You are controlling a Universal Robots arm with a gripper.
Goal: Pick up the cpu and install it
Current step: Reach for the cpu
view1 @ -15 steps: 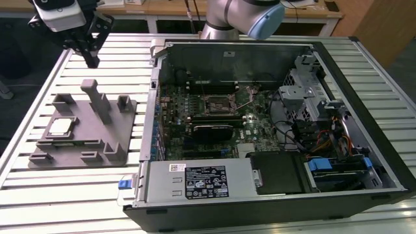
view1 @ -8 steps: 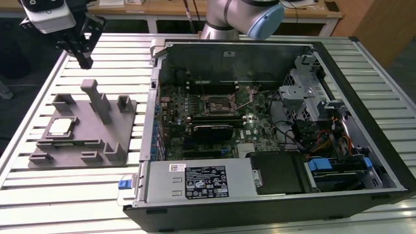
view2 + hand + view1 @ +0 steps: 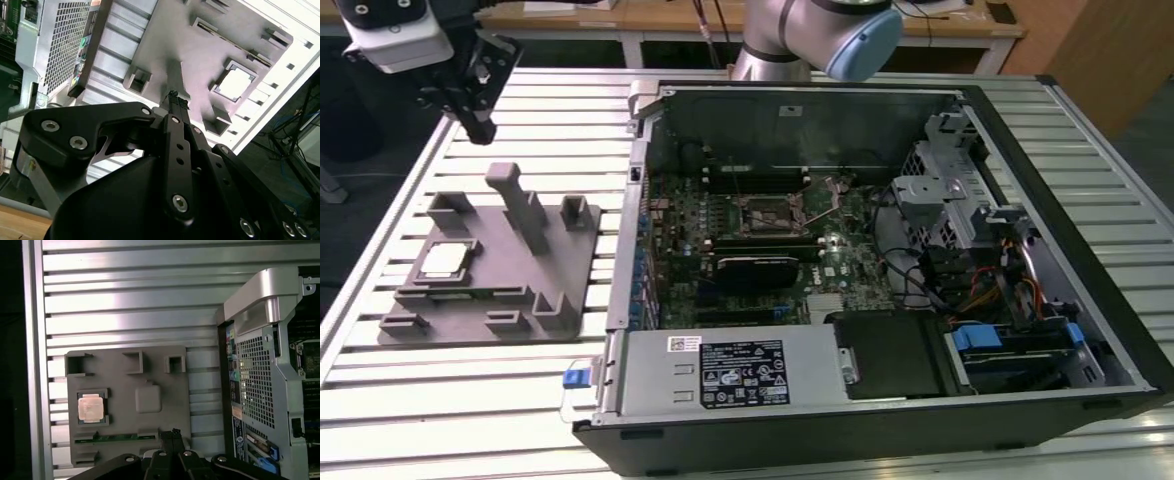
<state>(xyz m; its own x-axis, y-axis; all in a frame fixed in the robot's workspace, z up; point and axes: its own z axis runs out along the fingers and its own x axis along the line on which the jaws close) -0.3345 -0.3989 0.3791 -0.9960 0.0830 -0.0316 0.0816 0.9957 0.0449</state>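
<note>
The arm's fingers [image 3: 479, 122] are pressed together with nothing between them, clenched on air, hanging above the slatted worktop [image 3: 400, 400] near the back of the grey fixture block [image 3: 494, 300]. The cpu [image 3: 443, 262] lies flat in a square recess of that block, silver top up, well apart from the fingers; both wrist views show it seated there. The open computer case [image 3: 854, 92] stands just beside the block on the exterior view's right, with the black socket [image 3: 767, 212] on its motherboard
</note>
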